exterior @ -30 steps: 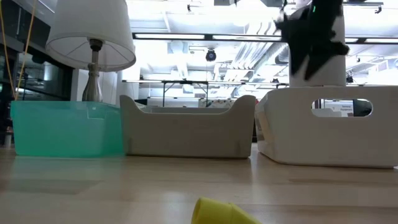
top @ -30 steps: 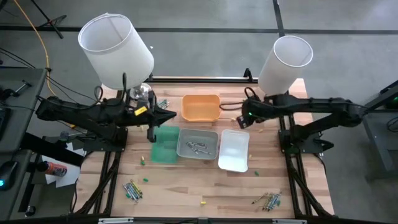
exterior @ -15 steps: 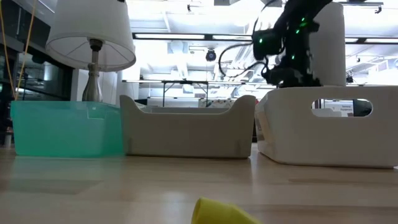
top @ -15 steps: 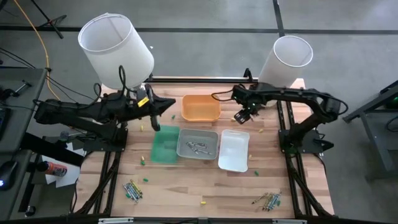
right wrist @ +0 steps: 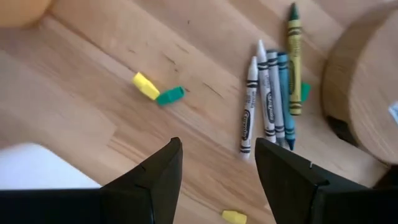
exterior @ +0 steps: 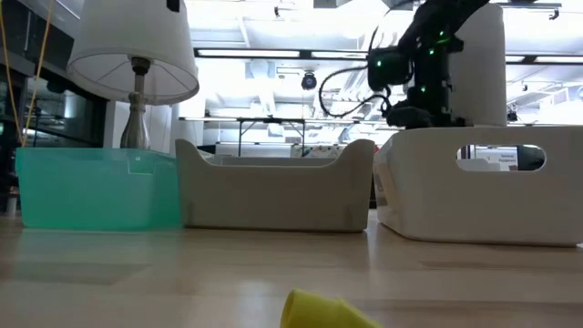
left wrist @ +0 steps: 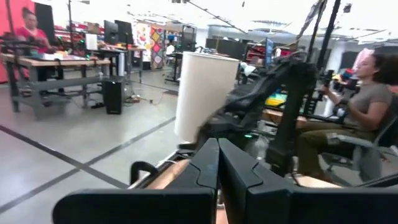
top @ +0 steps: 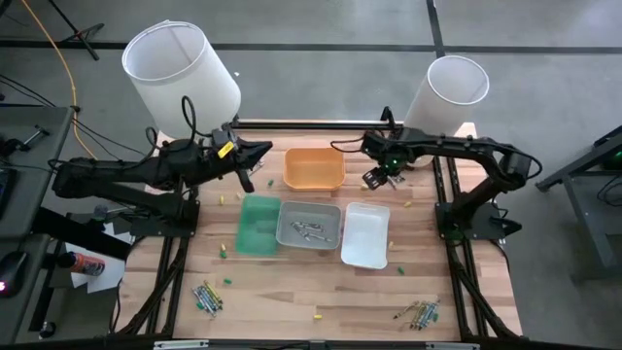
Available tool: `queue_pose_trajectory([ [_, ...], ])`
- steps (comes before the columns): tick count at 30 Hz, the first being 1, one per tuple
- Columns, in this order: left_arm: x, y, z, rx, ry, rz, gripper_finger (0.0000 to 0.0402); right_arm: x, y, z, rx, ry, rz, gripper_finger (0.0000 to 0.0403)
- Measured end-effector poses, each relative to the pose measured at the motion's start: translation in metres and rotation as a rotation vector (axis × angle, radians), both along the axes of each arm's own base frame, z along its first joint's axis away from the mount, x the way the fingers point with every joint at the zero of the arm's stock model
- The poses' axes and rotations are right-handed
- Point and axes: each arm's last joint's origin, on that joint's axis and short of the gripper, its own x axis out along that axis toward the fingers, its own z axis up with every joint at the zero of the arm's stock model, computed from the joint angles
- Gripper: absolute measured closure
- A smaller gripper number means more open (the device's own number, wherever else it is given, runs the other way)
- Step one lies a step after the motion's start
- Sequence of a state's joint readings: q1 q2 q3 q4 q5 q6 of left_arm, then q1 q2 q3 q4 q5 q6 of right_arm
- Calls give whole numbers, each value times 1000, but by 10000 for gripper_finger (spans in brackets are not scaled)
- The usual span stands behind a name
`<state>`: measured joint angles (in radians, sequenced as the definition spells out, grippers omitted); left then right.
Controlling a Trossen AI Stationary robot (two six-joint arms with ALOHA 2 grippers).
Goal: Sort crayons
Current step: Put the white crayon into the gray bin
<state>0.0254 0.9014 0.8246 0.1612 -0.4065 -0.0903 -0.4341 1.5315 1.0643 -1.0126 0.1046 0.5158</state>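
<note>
While the right gripper (top: pixel 373 177) hangs over the far part of the worktop (top: pixel 292 292), between the orange tray (top: pixel 313 167) and the base of the right lamp (top: pixel 444 92), the step in hand looks to me like the reach for a new crayon, not yet the pick itself. Its fingers stand wide apart and hold nothing; in the right wrist view they frame bare wood, and a small row of crayons (right wrist: pixel 272 102) lies just beside them, white, grey, blue and one yellow-green, side by side near the round lamp base (right wrist: pixel 367 93). Two short broken pieces (right wrist: pixel 158 91), one yellow and one green, lie a little apart from this row. I think the next move asks the gripper to shift over the row, choose one single crayon, and come down with the fingers on both sides of it, which is delicate because the sticks touch each other. The left gripper (top: pixel 249 175) is fully closed and empty, waiting above the worktop near the green tray (top: pixel 259 226). Some grey crayons already lie in the grey tray (top: pixel 309 226), the white tray (top: pixel 366 234) seems empty, and more crayons (top: pixel 207 297) are scattered along the near edge of the worktop.
</note>
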Motion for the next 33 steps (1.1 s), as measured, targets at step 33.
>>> queue_pose_trajectory([
  [33, -4, 26, 0, 90, 44, 62, 401, -35, 10, -74, -81, -29, -355, 206],
])
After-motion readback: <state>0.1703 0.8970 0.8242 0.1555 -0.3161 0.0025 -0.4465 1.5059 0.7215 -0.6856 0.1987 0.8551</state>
